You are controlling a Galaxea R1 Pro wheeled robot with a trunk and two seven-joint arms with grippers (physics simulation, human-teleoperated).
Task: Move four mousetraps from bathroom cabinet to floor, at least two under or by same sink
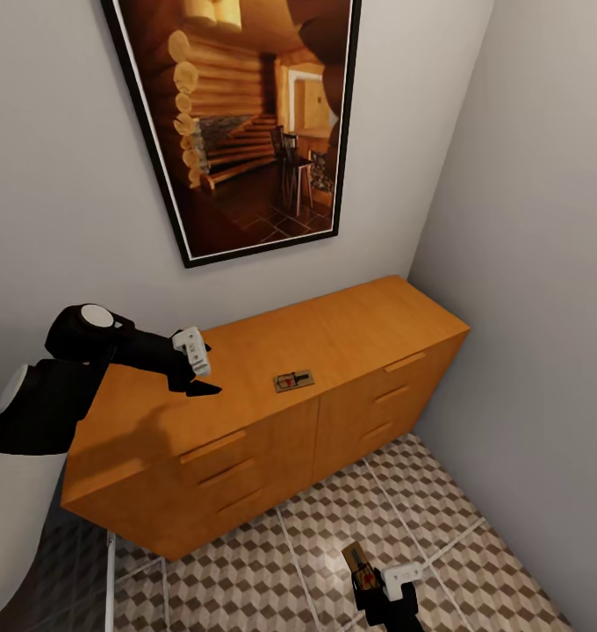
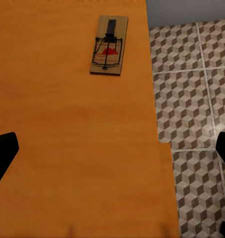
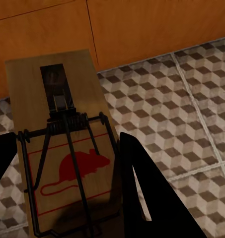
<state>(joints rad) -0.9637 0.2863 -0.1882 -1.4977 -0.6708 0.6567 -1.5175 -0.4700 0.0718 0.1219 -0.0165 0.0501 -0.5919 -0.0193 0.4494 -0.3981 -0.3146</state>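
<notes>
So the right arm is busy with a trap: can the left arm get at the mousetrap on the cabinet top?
Probably yes. The left end effector hovers open above the cabinet, and the mousetrap lies flat ahead of it with bare wood between them.

1 mousetrap (image 1: pixel 293 380) lies on the cabinet (image 1: pixel 351 325) top near its front edge, below a wall picture (image 1: pixel 237 123).

2 mousetraps (image 1: pixel 293 380) (image 1: pixel 359 564), 1 cabinet (image 1: pixel 334 333), 1 picture (image 1: pixel 246 123)
</notes>
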